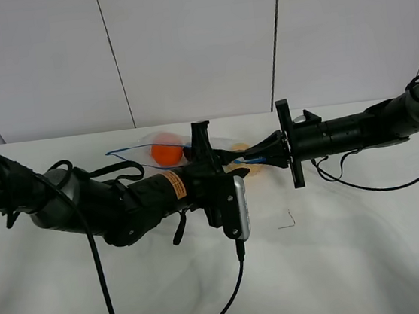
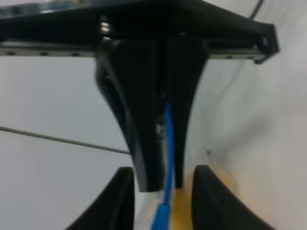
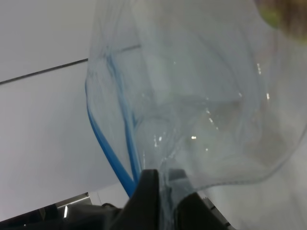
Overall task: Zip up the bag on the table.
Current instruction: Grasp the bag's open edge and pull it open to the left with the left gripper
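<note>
The counter [image 1: 358,261] carries nothing under the work zone; the bag [image 1: 143,155] hangs above its rear centre, held between the two arms that meet there.

The bag's long axis follows its blue zipper strip [image 1: 118,151]; in the exterior view the strip runs side to side, from a free end on the left to the right hand [image 1: 258,154].

The right hand is clenched on the bag's edge beside the strip; in its wrist view the two blue tracks part above the grip, so the mouth reads as unsealed.

The left hand [image 2: 164,182] straddles the strip just beside the right hand; the strip passes between its fingers [image 2: 139,134]; whether the pads press it cannot be told.

The remaining strip lies to the robot's left of the left hand; a slide that way, against the right hand's anchor, appears to be the coming move.

Orange produce [image 1: 167,153] sits inside the bag just below that path; its weight may sag the film.

A cable [image 1: 240,290] and a small dark mark [image 1: 286,220] lie well clear.
</note>
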### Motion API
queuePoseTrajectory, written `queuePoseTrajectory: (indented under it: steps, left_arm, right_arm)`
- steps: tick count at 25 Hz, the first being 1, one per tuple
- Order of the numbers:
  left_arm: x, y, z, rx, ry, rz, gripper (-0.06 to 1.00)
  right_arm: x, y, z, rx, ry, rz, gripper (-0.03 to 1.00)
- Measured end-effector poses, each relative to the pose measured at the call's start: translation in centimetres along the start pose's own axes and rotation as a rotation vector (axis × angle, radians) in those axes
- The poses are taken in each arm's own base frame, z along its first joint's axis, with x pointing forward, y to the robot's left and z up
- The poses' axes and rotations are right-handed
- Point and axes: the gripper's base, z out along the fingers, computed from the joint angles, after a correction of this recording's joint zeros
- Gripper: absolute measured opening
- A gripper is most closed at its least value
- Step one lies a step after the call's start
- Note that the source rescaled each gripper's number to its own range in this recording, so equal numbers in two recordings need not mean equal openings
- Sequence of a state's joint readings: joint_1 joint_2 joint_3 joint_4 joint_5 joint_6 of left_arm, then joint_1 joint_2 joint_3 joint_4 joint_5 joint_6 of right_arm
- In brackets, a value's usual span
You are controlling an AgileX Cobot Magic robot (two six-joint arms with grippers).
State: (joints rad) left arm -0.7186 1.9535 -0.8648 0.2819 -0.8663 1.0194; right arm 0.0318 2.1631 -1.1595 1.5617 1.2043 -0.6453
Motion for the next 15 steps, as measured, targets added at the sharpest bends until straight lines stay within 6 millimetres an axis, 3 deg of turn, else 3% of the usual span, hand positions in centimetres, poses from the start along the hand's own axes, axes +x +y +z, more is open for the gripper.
queuePoseTrajectory:
  steps: [15]
  left_arm:
    - [0.1, -0.19, 0.01, 0.024, 0.012, -0.029, 0.31]
  right_arm:
    - [0.0, -0.01, 0.0, 0.001, 0.0, 0.0, 0.0]
